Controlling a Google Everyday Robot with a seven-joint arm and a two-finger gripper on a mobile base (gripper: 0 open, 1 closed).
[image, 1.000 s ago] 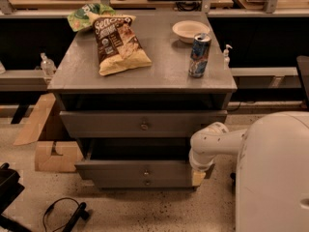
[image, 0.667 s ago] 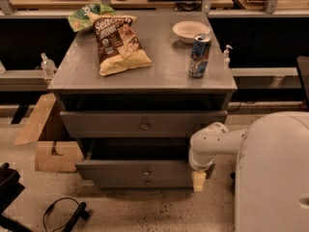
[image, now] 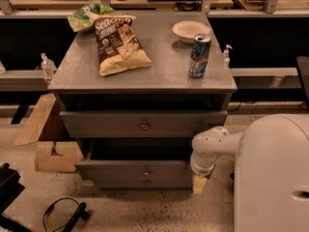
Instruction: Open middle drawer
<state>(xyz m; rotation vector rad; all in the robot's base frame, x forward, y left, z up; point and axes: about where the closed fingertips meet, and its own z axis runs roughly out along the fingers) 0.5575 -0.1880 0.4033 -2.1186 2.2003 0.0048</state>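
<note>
A grey drawer cabinet (image: pixel 145 71) stands in the middle of the camera view. Its upper drawer front (image: pixel 96 124) carries a round knob (image: pixel 144 126). Below it the middle drawer (image: pixel 111 169) stands pulled out, with a dark open space above its front and a knob (image: pixel 146 172). A lower front with its own knob (image: pixel 147 181) sits just beneath. My gripper (image: pixel 199 183) hangs from the white arm (image: pixel 212 146) at the right front corner of the pulled-out drawer, its tan tip pointing down near the floor. It holds nothing that I can see.
On the cabinet top lie a brown chip bag (image: pixel 118 42), a green bag (image: pixel 87 16), a white bowl (image: pixel 190 30) and a blue can (image: pixel 199 55). Cardboard pieces (image: pixel 55 153) lie on the floor at left. A black cable (image: pixel 60 216) lies in front. My white base (image: pixel 273 178) fills the right.
The gripper's tan tip has dropped slightly lower beside the pulled-out drawer's right corner. The drawers and the things on top have not moved.
</note>
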